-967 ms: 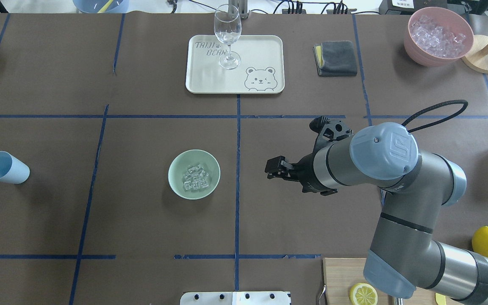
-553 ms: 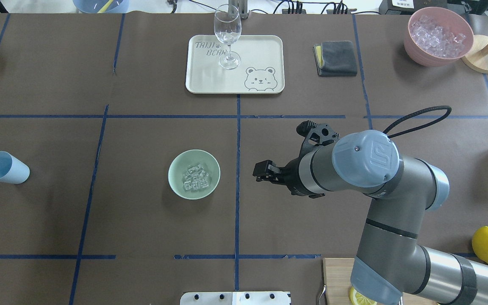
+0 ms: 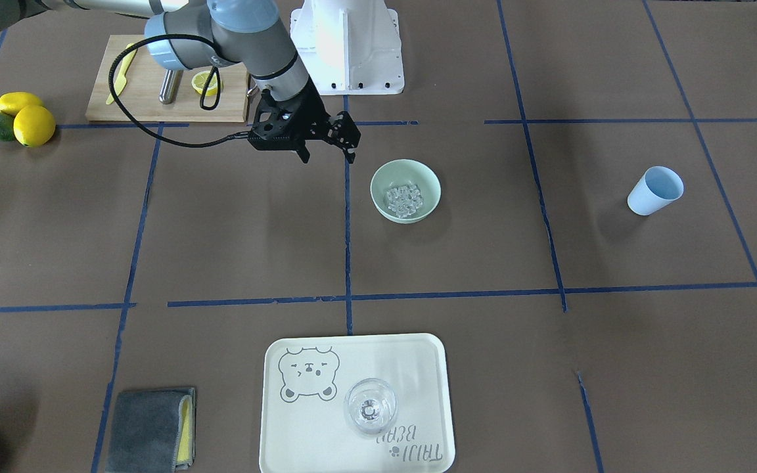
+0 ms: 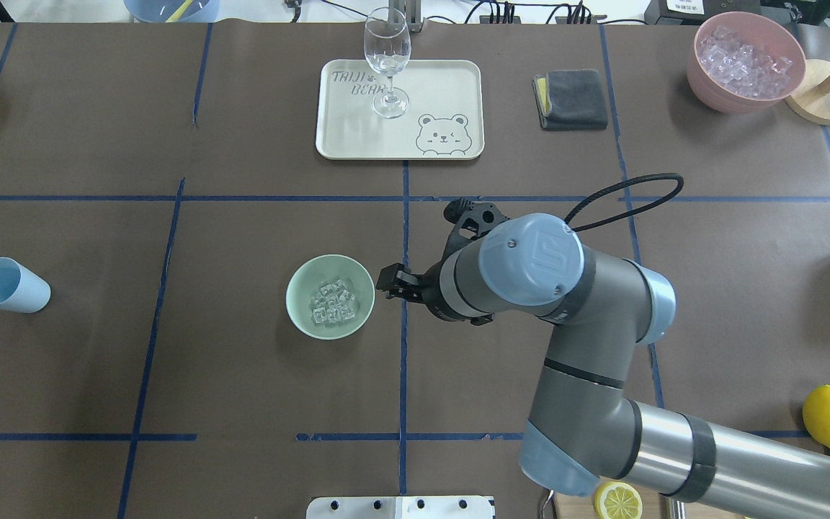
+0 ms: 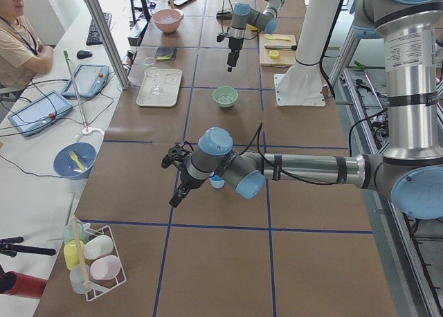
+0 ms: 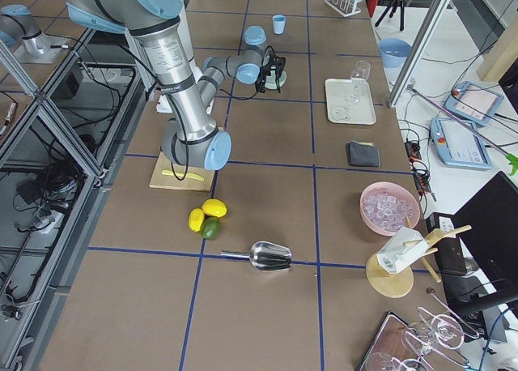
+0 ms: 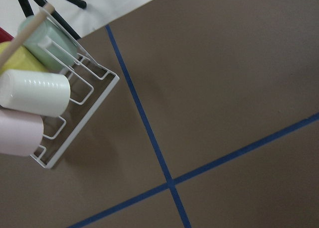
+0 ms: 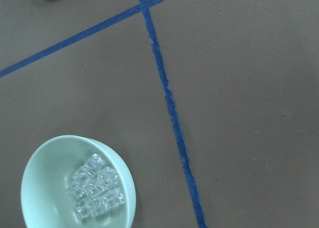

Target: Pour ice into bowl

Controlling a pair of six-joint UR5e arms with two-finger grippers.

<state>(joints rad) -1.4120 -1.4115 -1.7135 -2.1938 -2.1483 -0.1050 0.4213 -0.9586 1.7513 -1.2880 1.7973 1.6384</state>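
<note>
The right claw (image 3: 327,156), fingers spread wide and empty, hovers with the round, matte, pale mint-green bowl (image 3: 374,190) just ahead of and below its tips on the brown tabletop (image 3: 221,230), small clear glassy ice cubes (image 3: 404,199) already inside. If the rim is its aim, straddle the near wall squarely, close gently and keep the bowl level.

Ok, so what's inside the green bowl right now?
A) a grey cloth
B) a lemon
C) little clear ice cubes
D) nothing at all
C, because a small pile of clear ice cubes lies in the bottom of the mint-green bowl, and nothing else is in it.
</note>
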